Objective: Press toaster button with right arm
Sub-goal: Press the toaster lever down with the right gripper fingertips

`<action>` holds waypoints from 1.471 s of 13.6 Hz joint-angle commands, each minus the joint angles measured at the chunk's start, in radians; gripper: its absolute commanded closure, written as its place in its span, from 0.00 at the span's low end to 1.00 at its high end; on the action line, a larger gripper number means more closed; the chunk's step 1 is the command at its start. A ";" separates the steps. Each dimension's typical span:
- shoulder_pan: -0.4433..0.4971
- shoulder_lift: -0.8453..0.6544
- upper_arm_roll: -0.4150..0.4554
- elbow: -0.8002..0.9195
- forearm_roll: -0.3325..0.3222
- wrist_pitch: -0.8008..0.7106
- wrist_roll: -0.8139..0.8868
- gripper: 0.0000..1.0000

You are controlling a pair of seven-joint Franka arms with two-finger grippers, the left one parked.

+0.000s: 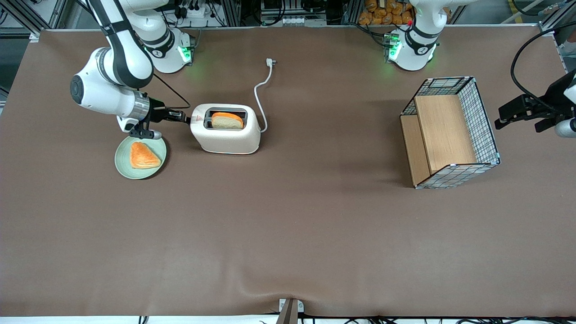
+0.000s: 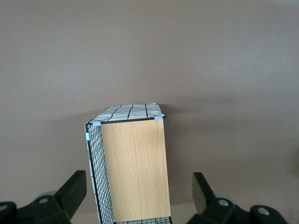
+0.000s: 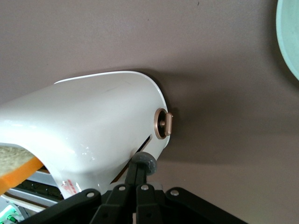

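The right arm point(image 1: 112, 85) is reaching in low over the brown tabletop point(image 1: 288, 234), near the edge at the working arm's end and closer to the robot-base edge than to the front-camera edge. Its gripper point(image 1: 182, 118) is tilted steeply down and pointing straight at the narrow end of the toaster point(image 1: 227, 135). In the right wrist view the two black fingers point(image 3: 138, 179) are lying pressed together, with nothing between them, and their tip is sitting against the toaster button point(image 3: 144, 161), a small grey knob standing out of a dark slit in the end wall. Beside that slit a round bronze dial point(image 3: 163, 123) is sticking out of the same wall, and a small red logo point(image 3: 70, 186) is showing close to the fingers.

The cream-white toaster is standing upright with a slice of bread point(image 1: 227, 120) sitting in its top slot. Its white cord point(image 1: 261, 96) is trailing toward the robot-base edge, and the plug point(image 1: 270, 62) is lying loose on the cloth.

Just beside the gripper, nearer the front camera, a pale green plate point(image 1: 120, 163) is carrying a triangular pastry point(image 1: 144, 155).

Toward the parked arm's end, a wire-mesh basket with wooden panels point(image 1: 450, 132) is lying tipped on its side.
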 commanded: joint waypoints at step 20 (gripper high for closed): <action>-0.018 0.147 -0.004 -0.013 0.108 0.128 -0.268 1.00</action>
